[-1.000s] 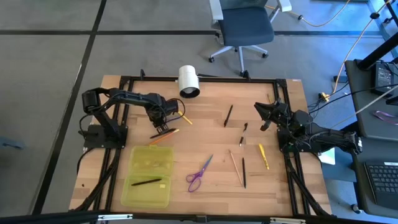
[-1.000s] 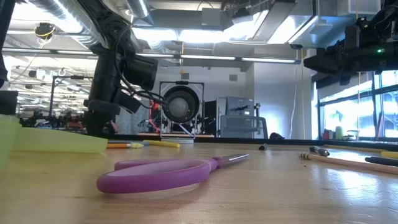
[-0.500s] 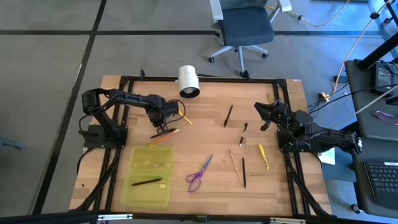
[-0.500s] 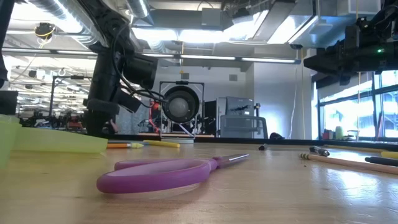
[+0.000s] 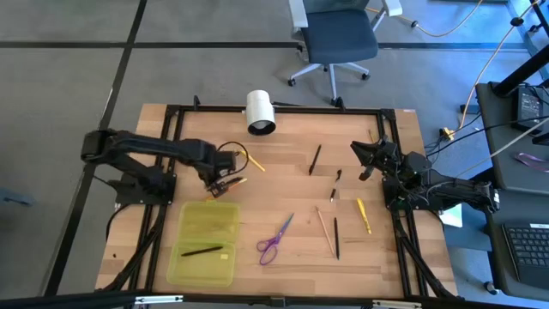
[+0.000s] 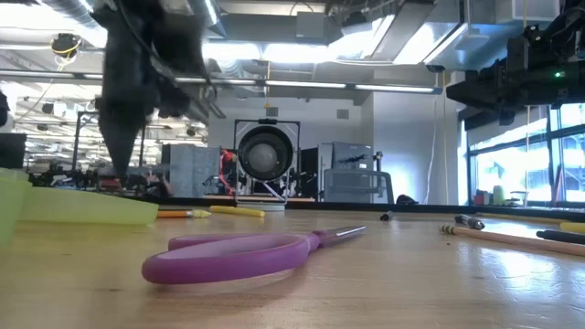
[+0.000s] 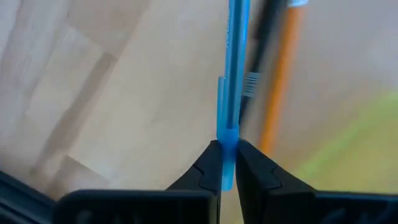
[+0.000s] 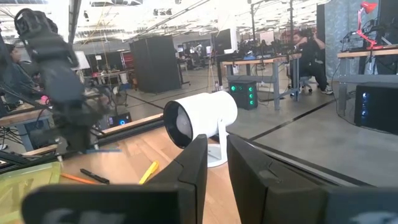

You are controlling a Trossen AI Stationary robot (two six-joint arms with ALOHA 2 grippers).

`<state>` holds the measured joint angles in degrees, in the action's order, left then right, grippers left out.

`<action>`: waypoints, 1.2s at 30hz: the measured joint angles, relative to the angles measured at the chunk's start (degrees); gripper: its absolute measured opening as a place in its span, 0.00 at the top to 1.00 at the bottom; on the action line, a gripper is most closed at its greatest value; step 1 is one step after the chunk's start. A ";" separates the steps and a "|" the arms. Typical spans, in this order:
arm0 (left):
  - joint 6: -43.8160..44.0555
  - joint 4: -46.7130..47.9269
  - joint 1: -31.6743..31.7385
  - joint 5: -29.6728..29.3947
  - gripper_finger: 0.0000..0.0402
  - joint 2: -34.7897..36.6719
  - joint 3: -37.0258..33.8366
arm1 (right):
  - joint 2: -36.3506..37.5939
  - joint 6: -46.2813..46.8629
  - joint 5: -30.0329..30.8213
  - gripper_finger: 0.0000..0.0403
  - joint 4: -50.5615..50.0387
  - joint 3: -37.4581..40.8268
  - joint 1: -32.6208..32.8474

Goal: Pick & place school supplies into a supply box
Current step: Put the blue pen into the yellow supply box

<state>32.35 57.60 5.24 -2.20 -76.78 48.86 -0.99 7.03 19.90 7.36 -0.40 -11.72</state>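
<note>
a blue pen (image 7: pixel 231 93) sits between black fingers (image 7: pixel 208 171). beside it lie an orange pencil (image 7: pixel 280 74) and a yellow-green box (image 5: pixel 204 243). purple scissors (image 5: pixel 274 240) rest at lower centre on the tan wood table (image 5: pixel 292 180); a white cylinder (image 5: pixel 260 111) sits at upper centre.

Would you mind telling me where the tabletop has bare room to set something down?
Bare wood lies between the supply box and scissors, and between the white cylinder and the pens before the right gripper. Crowded around the left gripper.
</note>
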 joint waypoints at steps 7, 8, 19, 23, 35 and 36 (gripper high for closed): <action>7.82 -3.87 -16.44 1.37 0.95 6.21 0.07 | 0.00 0.02 0.00 0.83 0.02 0.00 0.02; 8.58 -5.02 -19.33 1.36 0.95 6.35 0.07 | -0.01 0.04 0.00 0.83 -0.03 0.00 0.00; 31.00 -20.66 -46.94 0.29 0.95 2.12 0.18 | 0.00 0.20 0.00 0.83 -0.21 0.00 0.00; 39.66 -22.31 -52.88 2.81 0.95 -3.20 0.18 | 0.00 0.21 0.00 0.83 -0.33 0.00 0.01; 49.02 -24.72 -57.71 10.71 0.95 -12.36 0.18 | 0.00 1.90 0.00 0.83 -0.40 0.00 -0.01; 49.31 -24.74 -57.67 10.73 0.95 -12.34 0.18 | 0.00 1.90 0.00 0.83 -0.40 0.00 0.02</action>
<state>81.66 32.86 -52.42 8.54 -89.12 49.04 -0.99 8.93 19.90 6.96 -0.40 -11.70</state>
